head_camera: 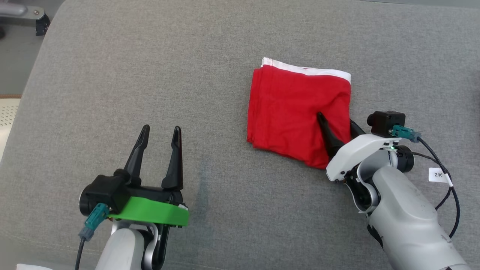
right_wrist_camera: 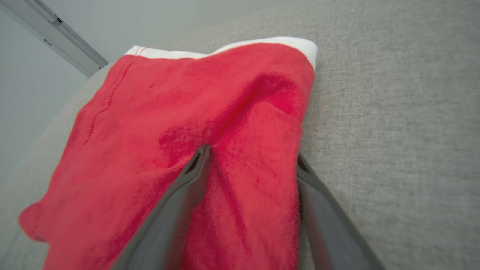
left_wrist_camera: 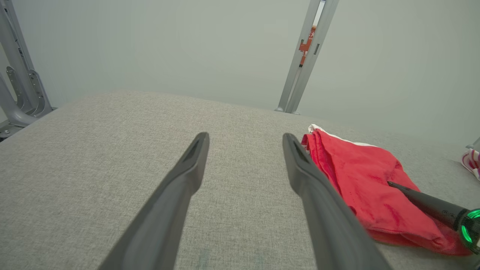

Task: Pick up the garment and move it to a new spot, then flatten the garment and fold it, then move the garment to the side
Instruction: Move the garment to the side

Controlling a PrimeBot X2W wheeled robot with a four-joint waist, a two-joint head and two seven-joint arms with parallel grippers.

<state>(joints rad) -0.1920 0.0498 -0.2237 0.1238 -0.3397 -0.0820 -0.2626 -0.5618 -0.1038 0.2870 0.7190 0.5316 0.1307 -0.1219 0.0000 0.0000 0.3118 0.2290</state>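
From the head view, a pair of red shorts [head_camera: 292, 108] with a white waistband was seen folded into a rough square, right of centre on the grey fabric-covered desk [head_camera: 150, 75]. The right gripper [head_camera: 336, 119] was set over the near right part of the shorts, fingers apart, one laid on top of the cloth and the other at its right edge. This was judged a stance for pinching that edge so that the folded garment could be drawn to the side. The left gripper [head_camera: 161, 128] was held well apart from the shorts at lower left, fingers spread on nothing, apparently kept out of the way. A strip of pale floor [head_camera: 15, 56] and a dark fitting [head_camera: 42, 23] were shown past the desk's rounded far left corner.

From the left wrist view, bare grey weave was seen between the spread fingers, with the shorts off to the right and one dark finger of the right gripper resting on them. A plain pale wall [left_wrist_camera: 150, 48], a slanted metal post [left_wrist_camera: 303, 67] and a grey metal frame [left_wrist_camera: 18, 90] were shown behind the desk.

From the right wrist view, red cloth was seen lying between the two fingers, which were not yet clamped on it.
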